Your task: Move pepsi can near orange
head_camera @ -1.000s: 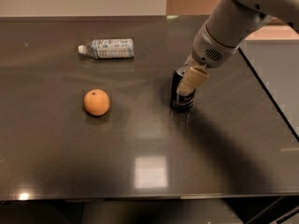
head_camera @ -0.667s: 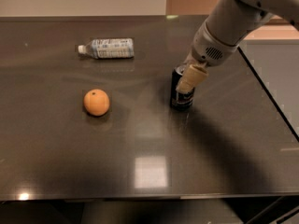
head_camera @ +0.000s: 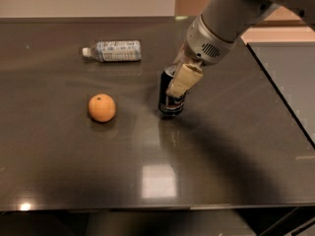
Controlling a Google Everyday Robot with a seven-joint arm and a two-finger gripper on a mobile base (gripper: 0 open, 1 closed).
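1. step in hand: as i judge it, transport. the pepsi can (head_camera: 167, 101) is in the grasp and part way to the orange (head_camera: 102, 107).
2. gripper (head_camera: 173, 86) sits down over the can's upper half, right of table centre. jaws look clamped on the can: one pale finger (head_camera: 184, 80) lies flat against its near right side, the other is hidden behind it.
3. can stands upright, right of the orange and apart from it, with bare table (head_camera: 147, 181) between them. i can't tell if its base is resting on the surface or just off it.
4. orange rests left of centre, stem dot up, nothing touching it.
5. next move, my call: carry the can left toward the orange, stop just beside it without bumping it (a round fruit will roll), set the can down square, then open and lift clear.
6. count: one pepsi can, one orange, one clear plastic water bottle (head_camera: 114, 51) lying on its side at the back left, well apart from both; one arm, one gripper.
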